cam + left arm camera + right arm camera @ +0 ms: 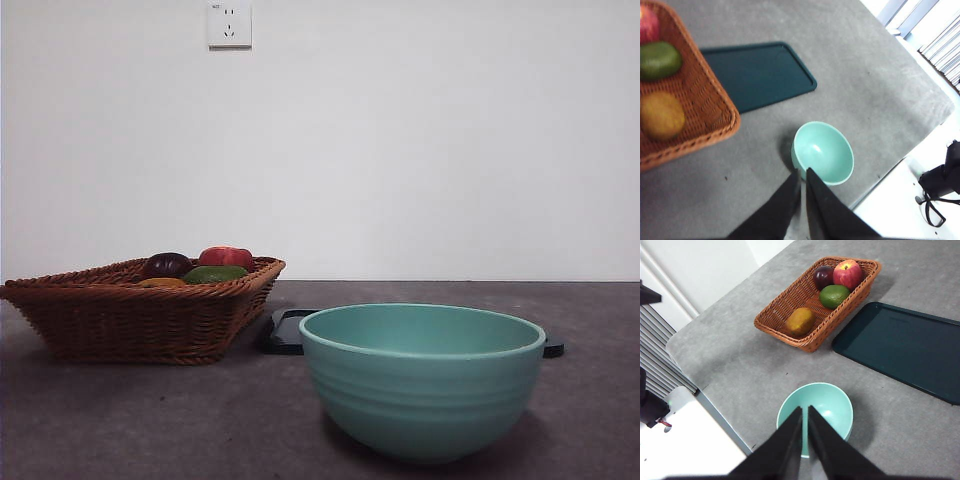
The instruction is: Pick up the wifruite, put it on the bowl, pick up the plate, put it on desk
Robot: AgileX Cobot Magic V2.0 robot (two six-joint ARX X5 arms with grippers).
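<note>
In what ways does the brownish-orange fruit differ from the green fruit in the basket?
The wifruite is brownish-orange, while the green fruit is deep green. The wifruite lies alone near one end of the basket; the green fruit lies at the other end, next to the red apple and the dark purple fruit. Both are oval, about equal in size, and rest inside the basket.

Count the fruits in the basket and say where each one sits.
4, all in the basket: apple and plum at one end, green fruit beside them, brownish-orange fruit at the other end. None seems hidden.
</note>
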